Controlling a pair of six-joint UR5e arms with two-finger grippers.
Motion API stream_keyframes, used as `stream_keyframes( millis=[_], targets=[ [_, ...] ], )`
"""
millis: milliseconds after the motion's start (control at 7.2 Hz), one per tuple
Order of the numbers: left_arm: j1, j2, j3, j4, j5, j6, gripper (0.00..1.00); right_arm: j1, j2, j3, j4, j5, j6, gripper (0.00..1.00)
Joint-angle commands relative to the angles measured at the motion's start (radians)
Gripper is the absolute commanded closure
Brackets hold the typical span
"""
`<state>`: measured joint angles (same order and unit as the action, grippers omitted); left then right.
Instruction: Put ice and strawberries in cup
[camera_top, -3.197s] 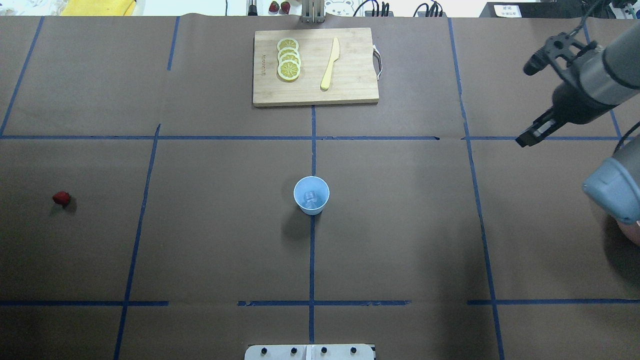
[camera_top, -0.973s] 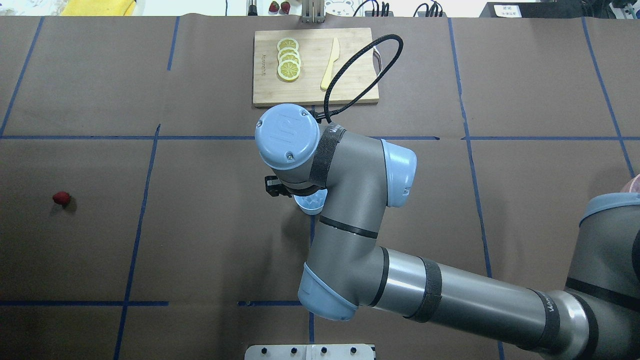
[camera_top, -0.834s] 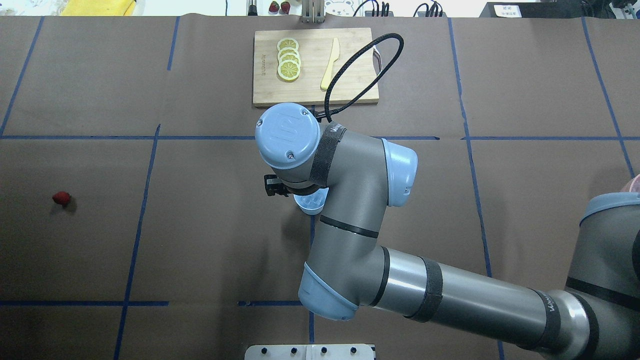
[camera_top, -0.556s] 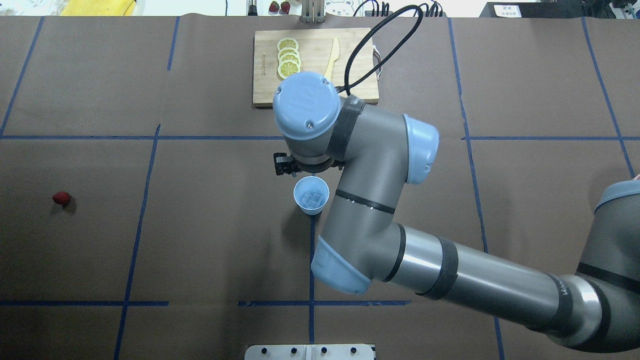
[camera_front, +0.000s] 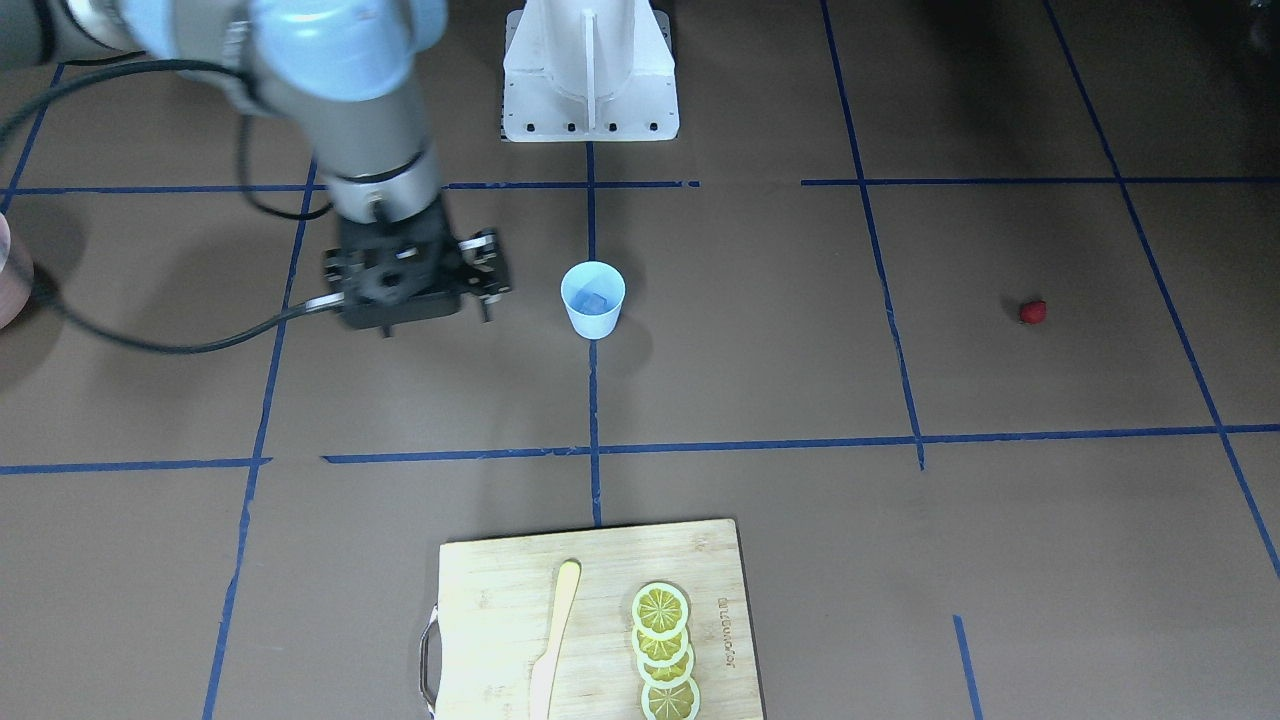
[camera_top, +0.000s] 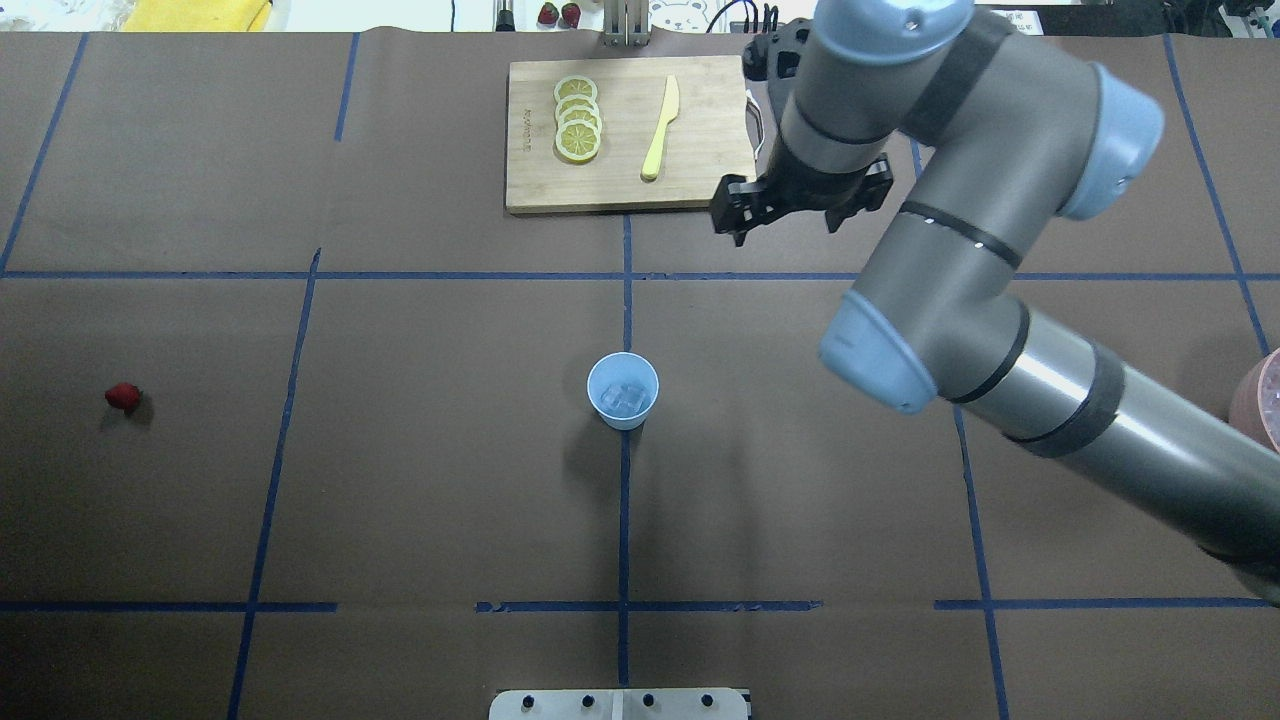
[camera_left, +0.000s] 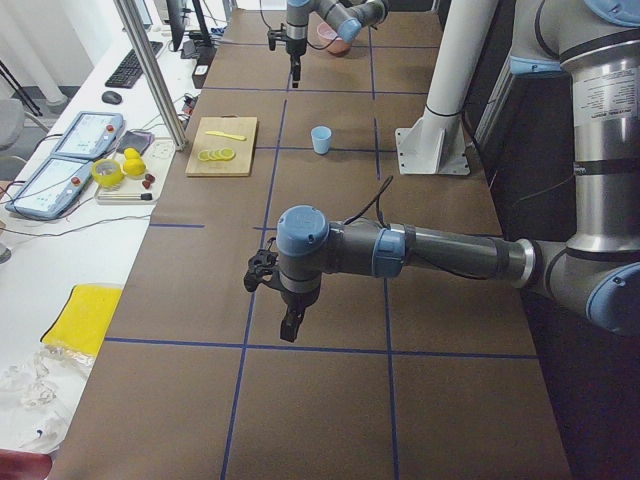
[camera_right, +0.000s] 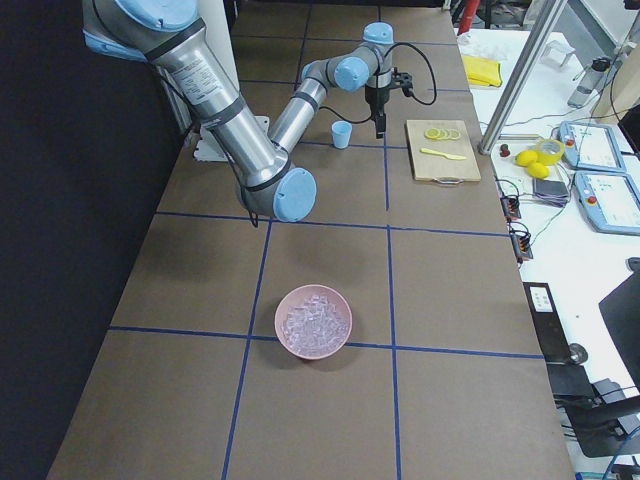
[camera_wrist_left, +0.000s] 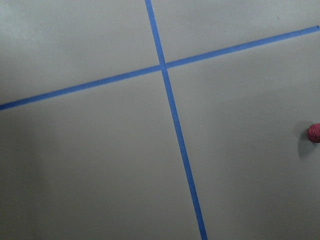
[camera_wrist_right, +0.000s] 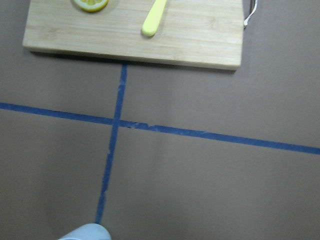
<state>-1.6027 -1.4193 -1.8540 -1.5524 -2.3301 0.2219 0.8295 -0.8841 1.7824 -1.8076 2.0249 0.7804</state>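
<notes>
The pale blue cup (camera_top: 622, 390) stands upright at the table's centre, also in the front view (camera_front: 593, 298). Clear ice cubes (camera_top: 622, 398) lie inside it. The red strawberry (camera_top: 123, 397) lies alone far on the robot's left and shows at the right edge of the left wrist view (camera_wrist_left: 314, 133). My right gripper (camera_front: 405, 290) hangs over bare table, to the robot's right of and beyond the cup. Its fingers are spread open. My left gripper (camera_left: 290, 328) shows only in the left side view, high over the table. I cannot tell whether it is open or shut.
A pink bowl of ice cubes (camera_right: 313, 321) sits far on the robot's right. A wooden cutting board (camera_top: 700, 170) at the back centre holds lemon slices (camera_top: 577, 120) and a yellow knife (camera_top: 660, 128). Blue tape lines cross the brown table cover.
My right arm, which hung over the cup, has lifted and swung back and to the robot's right, uncovering the cup. The strawberry and cup have not moved.
</notes>
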Motion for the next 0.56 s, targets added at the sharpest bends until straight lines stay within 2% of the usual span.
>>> stream_keyframes(
  millis=[0, 139, 417],
  targets=[
    [0.006, 0.000, 0.013, -0.070, -0.003, 0.001, 0.00, 0.121, -0.148, 0.063, 0.008, 0.075, -0.153, 0.01],
    [0.010, 0.000, 0.012, -0.072, -0.003, -0.001, 0.00, 0.185, -0.177, 0.075, 0.001, 0.133, -0.192, 0.01],
    [0.021, -0.004, 0.032, -0.072, -0.005, 0.002, 0.00, 0.338, -0.365, 0.127, -0.002, 0.187, -0.473, 0.01]
  ],
)
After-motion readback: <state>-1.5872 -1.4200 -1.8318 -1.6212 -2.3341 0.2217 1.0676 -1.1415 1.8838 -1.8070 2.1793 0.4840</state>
